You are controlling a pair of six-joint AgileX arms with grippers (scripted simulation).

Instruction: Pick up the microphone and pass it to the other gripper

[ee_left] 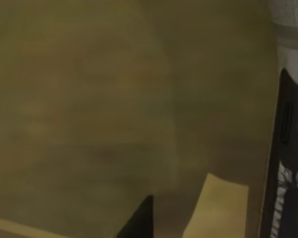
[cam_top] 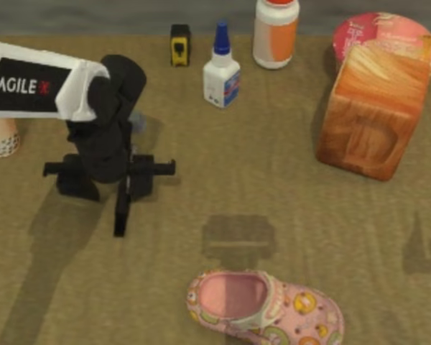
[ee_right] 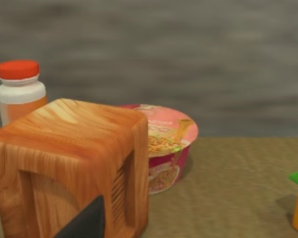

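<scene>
The microphone lies on the table at the left. Its slim black handle (cam_top: 121, 212) sticks out toward the near edge from under my left gripper (cam_top: 118, 176), and a bit of its grey head (cam_top: 138, 119) shows on the far side. Up close in the left wrist view, the silver mesh head (ee_left: 290, 20) and black handle (ee_left: 288, 148) run along one edge. A single dark fingertip (ee_left: 139, 223) shows, with bare table between it and the handle, so the gripper stands open low over the microphone. My right gripper (ee_right: 188, 233) is outside the top view; its one visible fingertip (ee_right: 89, 218) has nothing beside it.
Along the back stand a black-and-yellow box (cam_top: 179, 44), a glue bottle (cam_top: 221, 68) and an orange-capped white bottle (cam_top: 276, 32). A wooden block (cam_top: 373, 108) and noodle cup (cam_top: 384, 32) fill the back right. A pink shoe (cam_top: 266, 309) lies front centre, and a paper cup (cam_top: 0, 136) stands far left.
</scene>
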